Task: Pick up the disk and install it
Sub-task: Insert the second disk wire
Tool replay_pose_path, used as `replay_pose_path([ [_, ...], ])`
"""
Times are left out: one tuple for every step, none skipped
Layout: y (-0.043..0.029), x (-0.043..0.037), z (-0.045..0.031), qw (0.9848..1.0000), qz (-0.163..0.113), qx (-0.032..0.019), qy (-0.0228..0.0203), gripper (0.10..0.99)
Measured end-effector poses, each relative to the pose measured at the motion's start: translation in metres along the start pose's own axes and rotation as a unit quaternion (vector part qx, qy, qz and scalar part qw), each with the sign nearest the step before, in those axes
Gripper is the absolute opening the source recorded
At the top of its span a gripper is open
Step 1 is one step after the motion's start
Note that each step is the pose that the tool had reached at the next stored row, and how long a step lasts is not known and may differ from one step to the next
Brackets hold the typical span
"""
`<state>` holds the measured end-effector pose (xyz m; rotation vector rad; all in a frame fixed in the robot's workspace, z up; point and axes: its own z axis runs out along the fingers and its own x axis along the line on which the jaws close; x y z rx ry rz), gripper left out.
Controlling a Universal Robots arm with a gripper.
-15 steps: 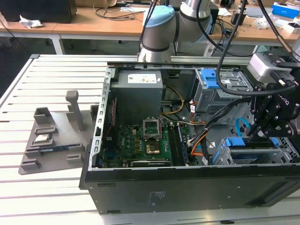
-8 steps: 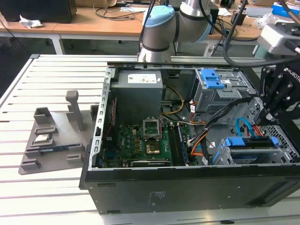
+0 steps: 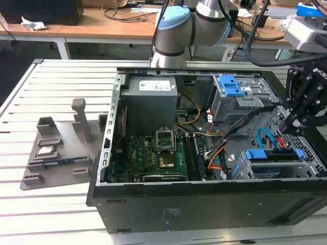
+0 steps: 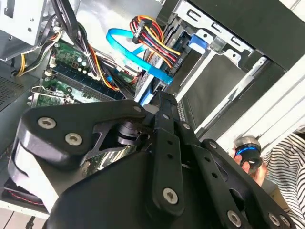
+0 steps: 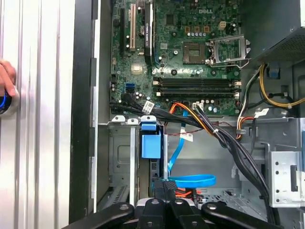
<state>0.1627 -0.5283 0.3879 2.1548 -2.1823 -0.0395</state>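
An open computer case (image 3: 204, 168) lies on its side on a slatted white bench (image 3: 61, 81), its green motherboard (image 3: 153, 155) facing up. The arm reaches in from the far side, and its black end effector (image 3: 301, 109) hangs over the exterior view's right end of the case, just above the drive cage (image 3: 271, 163). The disk (image 3: 273, 154), framed by its bright blue bracket, sits in that cage near the case's near wall, on edge. In the first wrist view the blue bracket of the disk (image 5: 151, 145) stands in the metal bay, and the end effector (image 5: 164, 207) is just beside it, its black linkage drawn close together at the middle; the fingertips merely meet and do not grip the disk. A light blue flat cable (image 5: 190, 180) curls next to the bay, and a bundle of black, orange and red wires (image 5: 209, 129) crosses over it. To the exterior view's left of the case, a grey parts holder (image 3: 56, 148) rests on the bench, well apart. A person's hand (image 5: 7, 78) rests on a blue-ringed button at the bench edge.
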Motion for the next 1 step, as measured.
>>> replay_pose_path([
  [0.0000,0.0000,0.0000,1.0000,0.000,0.0000,0.0000,0.106],
])
